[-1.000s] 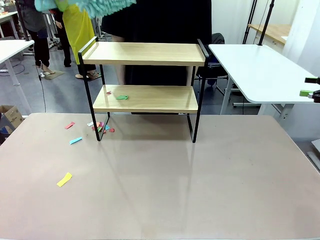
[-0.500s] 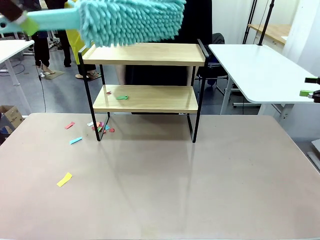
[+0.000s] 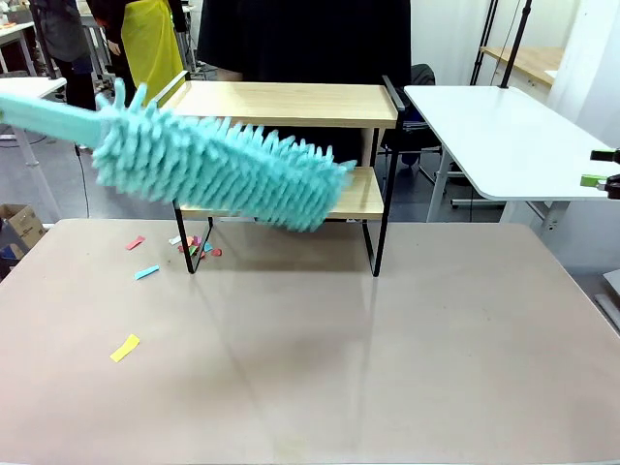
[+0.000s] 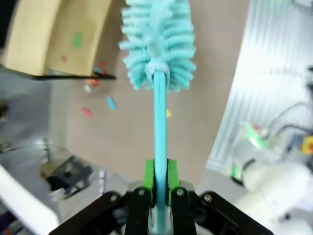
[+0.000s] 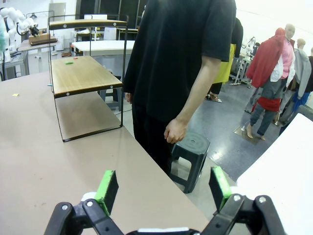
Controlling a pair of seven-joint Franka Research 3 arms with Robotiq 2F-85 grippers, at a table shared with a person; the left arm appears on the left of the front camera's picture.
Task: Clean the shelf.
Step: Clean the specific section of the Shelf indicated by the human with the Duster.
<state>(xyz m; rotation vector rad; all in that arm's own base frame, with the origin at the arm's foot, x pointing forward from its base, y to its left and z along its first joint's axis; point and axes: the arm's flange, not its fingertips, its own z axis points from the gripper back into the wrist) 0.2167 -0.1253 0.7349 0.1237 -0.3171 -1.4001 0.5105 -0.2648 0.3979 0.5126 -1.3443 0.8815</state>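
The shelf (image 3: 291,103) stands at the table's far side, and its lower board (image 3: 364,198) is partly covered. A teal fluffy duster (image 3: 223,172) slants in from the left, its head in front of the lower board. In the left wrist view my left gripper (image 4: 160,178) is shut on the duster (image 4: 156,44) handle, and the shelf (image 4: 44,44) board carries a green scrap (image 4: 77,40). My right gripper (image 5: 164,188) is open with nothing between its fingers, off the table's right side (image 3: 596,168). From there the shelf (image 5: 80,73) is seen end-on.
Coloured paper scraps (image 3: 194,246) lie on the beige table (image 3: 387,368) by the shelf's left leg, with a yellow one (image 3: 124,347) nearer. A person in black (image 5: 181,58) stands behind the shelf beside a stool (image 5: 190,147). A white table (image 3: 504,136) stands at the right.
The duster has swung down from above the top board to in front of the lower board, now hiding the green scrap there. The right gripper has not moved.
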